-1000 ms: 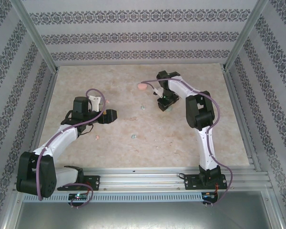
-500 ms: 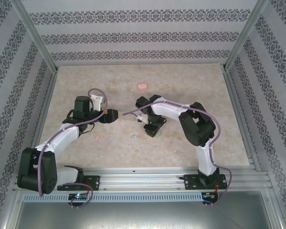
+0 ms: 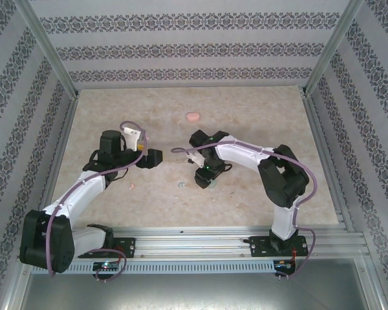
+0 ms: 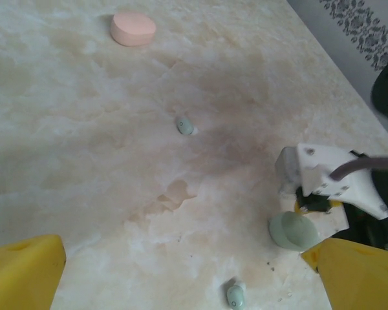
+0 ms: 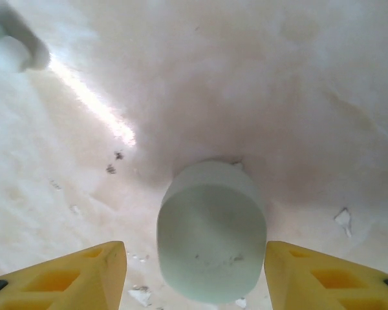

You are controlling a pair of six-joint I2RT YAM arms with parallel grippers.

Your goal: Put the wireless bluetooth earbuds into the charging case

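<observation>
One case (image 4: 291, 230) sits centrally (second case (image 3: 193, 117) well behind), earbud (image 4: 235, 296) just left.

A mint case (image 5: 211, 236) sits on the marble worktop (image 5: 278, 97) between the pincer's (image 5: 195, 271) 2 spread yellow fingers (image 5: 64, 278).

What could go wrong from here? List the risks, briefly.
1. The right gripper straddles the mint case with gaps on both sides; an uneven close may shove or twist it.
2. A green bud lies loose near that case; either gripper could flick it away.
3. The left gripper, open, faces the right one at close range; reaching in may make them collide.
</observation>
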